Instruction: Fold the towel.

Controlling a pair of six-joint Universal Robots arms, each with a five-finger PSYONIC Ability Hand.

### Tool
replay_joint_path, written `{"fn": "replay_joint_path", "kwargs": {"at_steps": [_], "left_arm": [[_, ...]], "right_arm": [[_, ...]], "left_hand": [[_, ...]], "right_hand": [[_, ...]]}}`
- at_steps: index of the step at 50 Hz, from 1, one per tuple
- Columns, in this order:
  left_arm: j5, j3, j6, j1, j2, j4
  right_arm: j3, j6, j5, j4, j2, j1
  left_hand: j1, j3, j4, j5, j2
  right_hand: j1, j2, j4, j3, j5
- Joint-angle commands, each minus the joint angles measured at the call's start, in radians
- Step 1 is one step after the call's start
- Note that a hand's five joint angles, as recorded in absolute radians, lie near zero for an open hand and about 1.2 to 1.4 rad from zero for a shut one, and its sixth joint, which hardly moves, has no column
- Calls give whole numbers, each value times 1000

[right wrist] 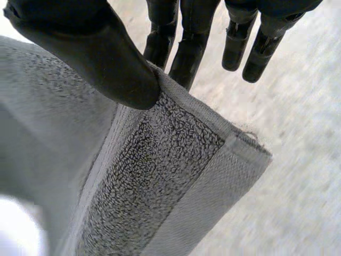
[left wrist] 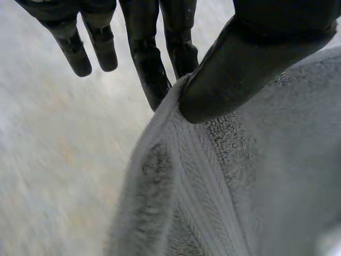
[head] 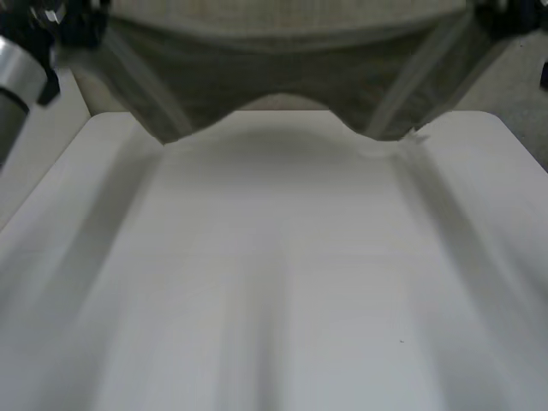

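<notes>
Evidently the towel [head: 282,60] hangs stretched above the table's [head: 274,282] far side. The left hand [left wrist: 250,64] and right hand [right wrist: 90,53] each pinch one end, thumb against fingers. It looks mid-carry; next, lower it evenly.

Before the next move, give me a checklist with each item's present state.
1. Left robot hand pinch: thumb presses the towel edge against the fingers: ok.
2. Right robot hand pinch: thumb and fingers clamp the towel beside a corner: ok.
3. Towel clear of the table: cannot tell; lower corners hang near its far end.
4. Lower edge level: not ok, it arches up in the middle.
5. Table in front of the towel bare: ok.
</notes>
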Motion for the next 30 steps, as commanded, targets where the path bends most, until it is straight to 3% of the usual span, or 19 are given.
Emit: {"fn": "replay_joint_path", "kwargs": {"at_steps": [1,15,21,25,30], "left_arm": [[84,-227,75,29,0,-7],[182,-561,282,65,52,-20],[205,-676,293,134,218,-56],[263,-710,285,211,395,-146],[329,-709,268,298,497,-255]], "right_arm": [[199,-73,-107,2,-5,-14],[560,-289,-193,6,-60,-39],[660,-305,-210,59,-256,-99],[652,-306,-241,195,-455,-177],[627,-306,-318,283,-528,-248]], "left_hand": [[92,-52,-59,60,60],[92,-52,-59,60,60],[92,-52,-59,60,60],[92,-52,-59,60,60],[92,-52,-59,60,60]], "right_hand": [[60,64,-76,-43,58],[60,64,-76,-43,58],[60,64,-76,-43,58],[60,64,-76,-43,58],[60,64,-76,-43,58]]}}
